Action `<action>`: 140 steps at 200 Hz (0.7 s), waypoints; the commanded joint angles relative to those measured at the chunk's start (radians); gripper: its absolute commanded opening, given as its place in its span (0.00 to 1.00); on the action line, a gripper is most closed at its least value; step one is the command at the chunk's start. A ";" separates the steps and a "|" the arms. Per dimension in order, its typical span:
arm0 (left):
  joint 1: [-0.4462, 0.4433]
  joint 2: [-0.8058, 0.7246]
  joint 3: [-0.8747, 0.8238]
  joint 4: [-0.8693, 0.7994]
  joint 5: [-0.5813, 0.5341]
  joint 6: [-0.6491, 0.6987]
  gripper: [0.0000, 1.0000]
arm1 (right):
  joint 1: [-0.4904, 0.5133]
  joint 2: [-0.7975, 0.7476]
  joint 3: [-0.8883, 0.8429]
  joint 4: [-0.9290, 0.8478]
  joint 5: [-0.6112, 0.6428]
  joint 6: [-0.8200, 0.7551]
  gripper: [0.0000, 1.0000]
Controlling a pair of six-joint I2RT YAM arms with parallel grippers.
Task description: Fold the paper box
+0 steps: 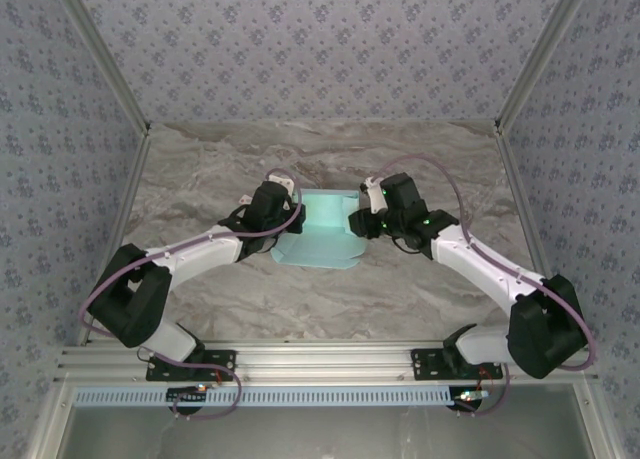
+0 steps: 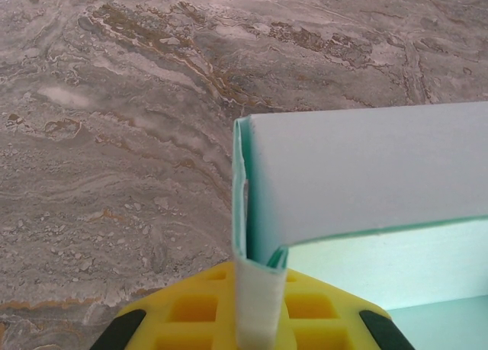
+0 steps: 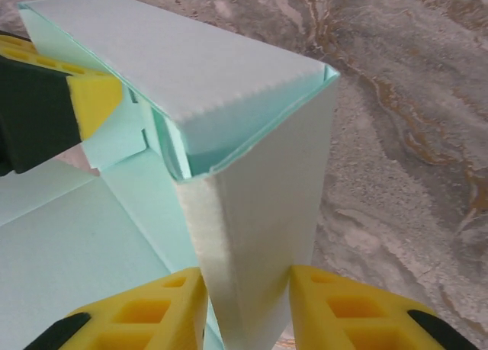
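The marble table (image 1: 250, 304) carries the light blue paper box (image 1: 322, 241) at its centre, partly folded, between both arms. The left gripper (image 2: 255, 293) is clamped narrow on the box's left wall. The right gripper (image 3: 245, 300) is closing on the right wall.

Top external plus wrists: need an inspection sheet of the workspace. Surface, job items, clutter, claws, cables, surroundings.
Surface: marble-patterned tabletop, bare around the work.
Job's things: light blue paper box, partly folded; far wall and side walls raised, near flap flat on the table.
Clutter: nothing seen.
Grippers: left claw shut on a folded wall edge of the box; right claw has a finger on each side of an upright end wall and is still closing.
Cables: purple cables loop along both arms, off the box.
Surroundings: grey patterned walls on three sides; aluminium rail at the near edge.
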 commanded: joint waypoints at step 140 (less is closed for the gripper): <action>-0.047 -0.002 0.029 0.022 0.012 -0.026 0.03 | 0.346 0.225 0.333 -0.429 0.996 0.296 0.18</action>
